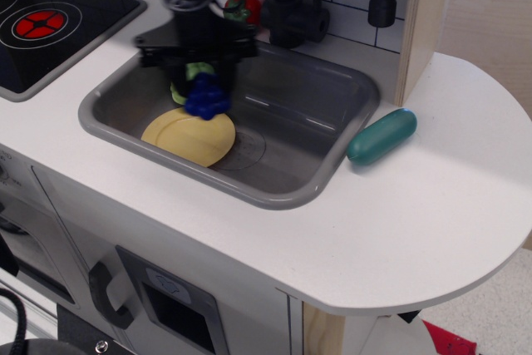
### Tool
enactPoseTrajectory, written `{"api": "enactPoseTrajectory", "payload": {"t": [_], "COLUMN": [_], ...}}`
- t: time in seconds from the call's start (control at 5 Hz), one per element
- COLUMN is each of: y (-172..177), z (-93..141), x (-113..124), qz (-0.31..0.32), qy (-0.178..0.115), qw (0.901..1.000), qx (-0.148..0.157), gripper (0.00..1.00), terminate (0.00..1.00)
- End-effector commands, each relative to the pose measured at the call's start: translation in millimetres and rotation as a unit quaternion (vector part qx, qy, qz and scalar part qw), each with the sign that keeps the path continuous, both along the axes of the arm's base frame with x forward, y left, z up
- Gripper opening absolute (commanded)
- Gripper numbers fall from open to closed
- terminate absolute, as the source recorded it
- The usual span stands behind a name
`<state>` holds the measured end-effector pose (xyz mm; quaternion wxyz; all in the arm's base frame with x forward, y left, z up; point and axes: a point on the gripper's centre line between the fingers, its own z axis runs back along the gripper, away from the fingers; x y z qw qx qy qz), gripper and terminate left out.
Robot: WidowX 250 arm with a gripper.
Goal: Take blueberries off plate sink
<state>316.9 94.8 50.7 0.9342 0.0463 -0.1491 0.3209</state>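
Now blueberries (pixel 207 97) above plate (pixel 184 137) rim.
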Motion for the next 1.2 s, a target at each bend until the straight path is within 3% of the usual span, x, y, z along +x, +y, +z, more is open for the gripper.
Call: {"api": "enactPoseTrajectory", "payload": {"t": [0.0, 0.2, 0.4, 0.6, 1.0], "y": [-26, -34, -40, -45, -38], "z": [-4, -18, -21, -17, 10], "x": [21, 27, 28, 27, 21], "qz": [-0.004, -0.008, -0.004, 0.008, 0.002], "qy": [-0.027, -0.028, -0.022, -0.018, -0.03], "qw": [0.9995, 0.999, 0.9996, 0.9998, 0.9993], "qx": [0.017, 0.034, 0.016, -0.006, -0.02], "gripper": [0.0, 0.0, 0.0, 1.0, 1.0], "terminate": [0.0, 0.0, 0.0, 0.0, 0.0]}}
